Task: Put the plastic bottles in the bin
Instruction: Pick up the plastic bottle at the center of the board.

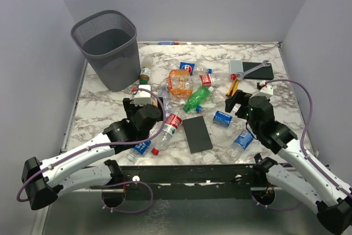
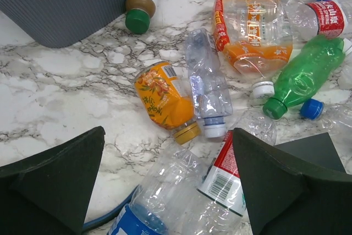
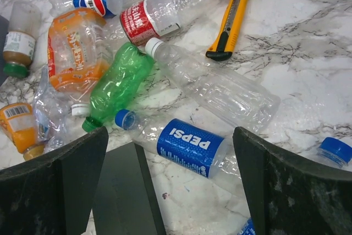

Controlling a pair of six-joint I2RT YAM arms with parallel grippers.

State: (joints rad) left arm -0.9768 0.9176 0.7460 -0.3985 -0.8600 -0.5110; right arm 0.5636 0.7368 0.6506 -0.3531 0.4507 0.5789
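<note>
The dark grey mesh bin (image 1: 104, 48) stands at the table's back left; its wall shows in the left wrist view (image 2: 60, 4). Several plastic bottles lie scattered mid-table. My left gripper (image 1: 144, 103) is open and empty. Between its fingers in the left wrist view (image 2: 168, 191) lie a clear blue-labelled bottle (image 2: 159, 202) and a red-labelled bottle (image 2: 228, 174), with a crushed orange bottle (image 2: 162, 97) beyond. My right gripper (image 1: 235, 104) is open and empty, above a blue Pepsi-labelled bottle (image 3: 190, 146), (image 1: 223, 118). A green bottle (image 3: 118, 83) and a clear bottle (image 3: 220, 89) lie further off.
A flat black slab (image 1: 197, 133) lies front centre, also under my right gripper's left finger (image 3: 124, 191). Another slab (image 1: 258, 71) and a wrench (image 1: 259, 64) sit at the back right. A yellow-handled tool (image 3: 228, 26) lies among the bottles. Walls enclose the table.
</note>
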